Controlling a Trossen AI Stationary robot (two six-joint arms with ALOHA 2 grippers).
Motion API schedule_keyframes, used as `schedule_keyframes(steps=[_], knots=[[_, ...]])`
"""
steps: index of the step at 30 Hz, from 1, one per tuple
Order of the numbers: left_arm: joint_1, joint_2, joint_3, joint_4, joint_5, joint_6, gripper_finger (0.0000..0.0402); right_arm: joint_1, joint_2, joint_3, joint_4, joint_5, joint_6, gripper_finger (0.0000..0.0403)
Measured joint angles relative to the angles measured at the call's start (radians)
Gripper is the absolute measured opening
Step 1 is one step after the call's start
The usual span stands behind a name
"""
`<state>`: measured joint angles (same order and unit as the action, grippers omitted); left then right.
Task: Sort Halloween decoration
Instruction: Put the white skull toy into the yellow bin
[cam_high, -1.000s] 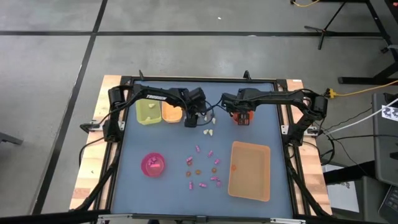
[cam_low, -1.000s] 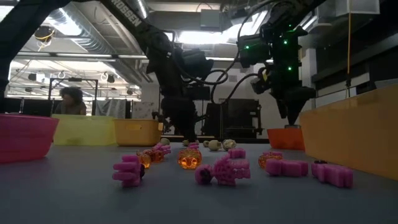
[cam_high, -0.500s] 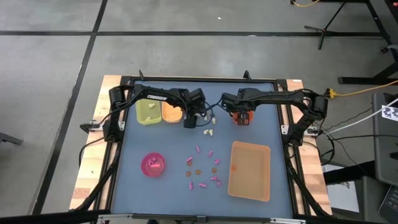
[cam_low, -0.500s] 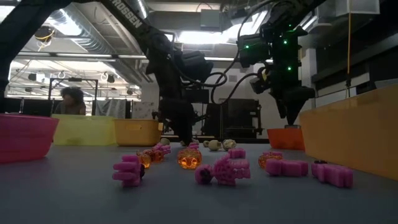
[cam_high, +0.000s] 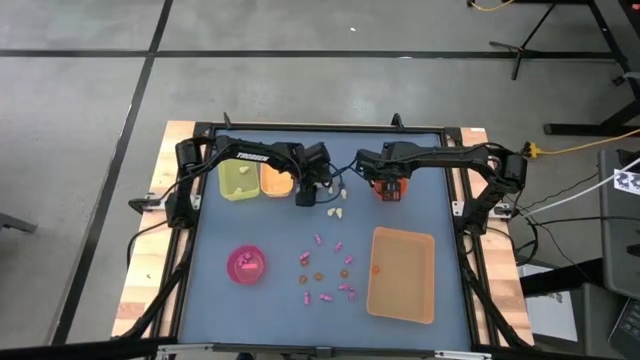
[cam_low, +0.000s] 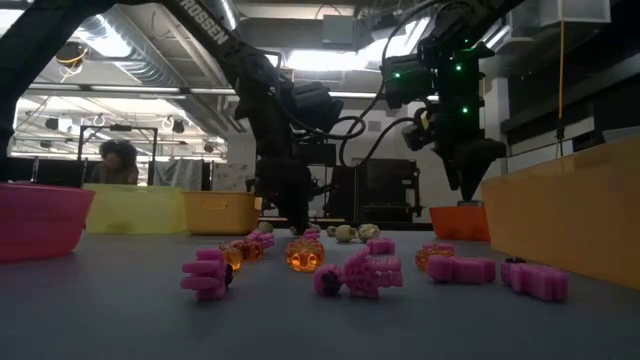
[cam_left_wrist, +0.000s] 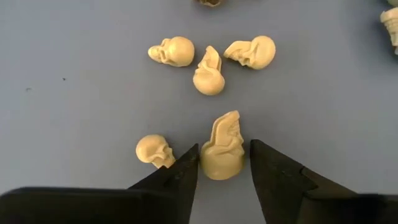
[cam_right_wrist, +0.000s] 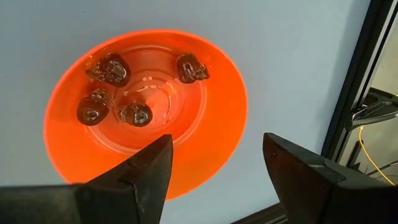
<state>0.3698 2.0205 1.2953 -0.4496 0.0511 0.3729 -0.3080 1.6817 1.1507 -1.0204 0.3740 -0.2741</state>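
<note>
Several cream-white skulls (cam_left_wrist: 210, 78) lie on the blue table near its far edge. One of them, a cream skull (cam_left_wrist: 222, 154), stands between the fingers of my left gripper (cam_left_wrist: 224, 163) (cam_high: 305, 197), which is down at the table. My right gripper (cam_right_wrist: 216, 167) (cam_high: 391, 190) hangs open above the orange-red bowl (cam_right_wrist: 221, 118), which holds several dark skulls (cam_right_wrist: 111, 68). Pink and orange trinkets (cam_high: 326, 270) lie scattered at the table's middle and near side. My left gripper is closing on the cream skull between its two fingers. The fingers slant steeply down from above. The skull stands on the table between them, its top pointing toward the gripper.
A green tray (cam_high: 238, 180) and an orange tray (cam_high: 276, 180) stand at the far left beside my left gripper. A large tan tray (cam_high: 402, 273) lies at the near right and a pink bowl (cam_high: 246, 264) at the near left. Another cream skull (cam_left_wrist: 154, 150) lies beside my left finger.
My left gripper's fingers have drawn in at the table among the cream skulls. Both arms have stayed in place and no trinket has shifted.
</note>
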Motion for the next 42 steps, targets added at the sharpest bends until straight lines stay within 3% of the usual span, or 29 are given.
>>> schedule_keyframes(steps=[12,32,42], knots=[[0.0,0.0,0.001,0.006,-0.013,-0.006,0.0081,0.0,0.0,0.0,0.002,0.0,0.009,0.0248],[-0.007,-0.004,0.001,0.001,-0.034,-0.007,0.0079,0.0,-0.007,0.0,-0.014,-0.061,0.014,0.0248],[-0.033,-0.04,-0.001,-0.013,-0.042,-0.041,0.0079,0.0,-0.114,0.0,-0.034,-0.061,0.009,0.0248]])
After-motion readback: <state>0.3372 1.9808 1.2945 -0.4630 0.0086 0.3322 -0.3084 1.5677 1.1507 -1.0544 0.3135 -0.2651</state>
